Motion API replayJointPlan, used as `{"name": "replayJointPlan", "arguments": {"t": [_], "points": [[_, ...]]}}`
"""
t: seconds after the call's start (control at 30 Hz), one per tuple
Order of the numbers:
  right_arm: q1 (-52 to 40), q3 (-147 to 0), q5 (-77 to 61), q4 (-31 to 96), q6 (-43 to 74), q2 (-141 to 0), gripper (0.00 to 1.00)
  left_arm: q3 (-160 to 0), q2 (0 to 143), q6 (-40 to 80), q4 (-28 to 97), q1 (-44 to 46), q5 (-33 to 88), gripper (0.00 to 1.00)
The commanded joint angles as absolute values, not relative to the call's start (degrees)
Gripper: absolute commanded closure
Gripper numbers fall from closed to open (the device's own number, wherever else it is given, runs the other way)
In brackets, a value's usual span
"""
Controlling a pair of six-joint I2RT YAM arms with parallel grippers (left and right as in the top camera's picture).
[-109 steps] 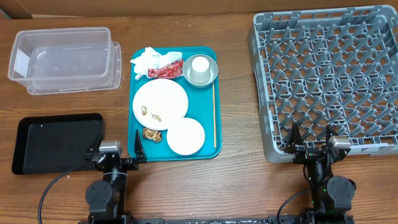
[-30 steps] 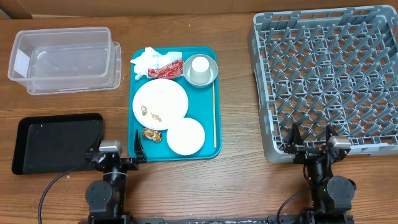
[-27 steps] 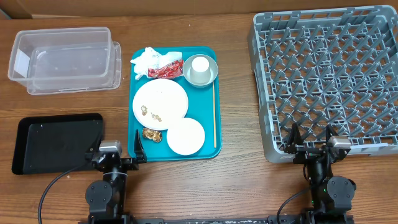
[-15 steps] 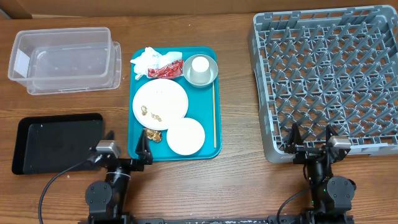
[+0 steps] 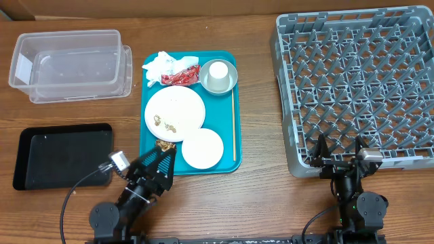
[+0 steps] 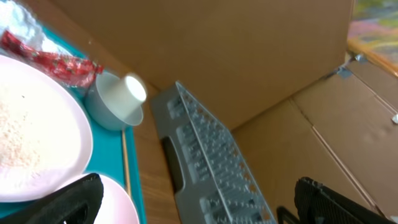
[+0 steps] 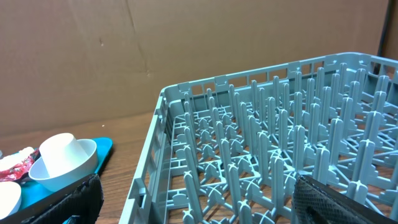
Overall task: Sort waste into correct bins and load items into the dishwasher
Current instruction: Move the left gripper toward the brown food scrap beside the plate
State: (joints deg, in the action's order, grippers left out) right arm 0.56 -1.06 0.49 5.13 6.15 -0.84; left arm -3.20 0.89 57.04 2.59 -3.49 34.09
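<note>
**Q:** What does the overhead view supply that the wrist views lack?

**A:** The clear tub (image 5: pixel 68 34) and the black tray (image 5: pixel 61 156), each with its long axis left to right, lying left of the teal tray (image 5: pixel 220 108). The left wrist view adds a side-on look at the cup (image 6: pixel 133 88) inside the bowl (image 6: pixel 114 111), possibly base-up, though blur prevents certainty. The right wrist view shows the dish rack (image 7: pixel 150 143) with its upright pegs.

**Q:** What has changed?

**A:** The left gripper (image 5: pixel 160 160), upright at the table edge half a second ago, now leans over the teal tray's near left corner, just beside the food scraps (image 5: pixel 165 145). Its fingers (image 6: pixel 68 202) are spread wide and grip nothing. The right gripper (image 5: pixel 339 152) is unmoved at the rack's near rim, likewise spread and empty.

**Q:** How does the waste lie?

**A:** The red wrapper (image 5: pixel 180 77) lies at the tray's far end, long axis roughly left to right, between the napkins (image 5: pixel 161 64) and the bowl
</note>
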Motion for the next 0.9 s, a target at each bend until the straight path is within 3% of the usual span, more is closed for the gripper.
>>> {"name": "replayJointPlan", "arguments": {"t": [0.0, 0.2, 0.43, 0.53, 0.77, 0.87], "points": [[0.4, -0.5, 1.2, 4.7, 6.0, -0.2, 0.00, -12.2, 1.5, 50.5, 13.0, -3.8, 34.3, 0.00], [0.4, -0.5, 1.2, 4.7, 6.0, -0.2, 0.00, -37.0, 17.4, 35.2, 43.7, -3.8, 14.7, 0.00], [0.4, -0.5, 1.2, 4.7, 6.0, -0.2, 0.00, -56.5, 41.3, 26.1, 58.1, -3.8, 22.7, 0.00], [0.4, -0.5, 1.2, 4.7, 6.0, -0.2, 0.00, -58.7, 47.9, 22.3, 58.5, -3.3, 24.6, 0.00], [0.4, -0.5, 1.2, 4.7, 6.0, -0.2, 0.00, -66.0, 68.8, 31.3, 72.8, 2.5, 3.0, 0.00], [0.4, -0.5, 1.2, 4.7, 6.0, -0.2, 0.00, -66.1, 77.2, 33.8, 71.1, 3.3, 3.7, 0.00]]}}
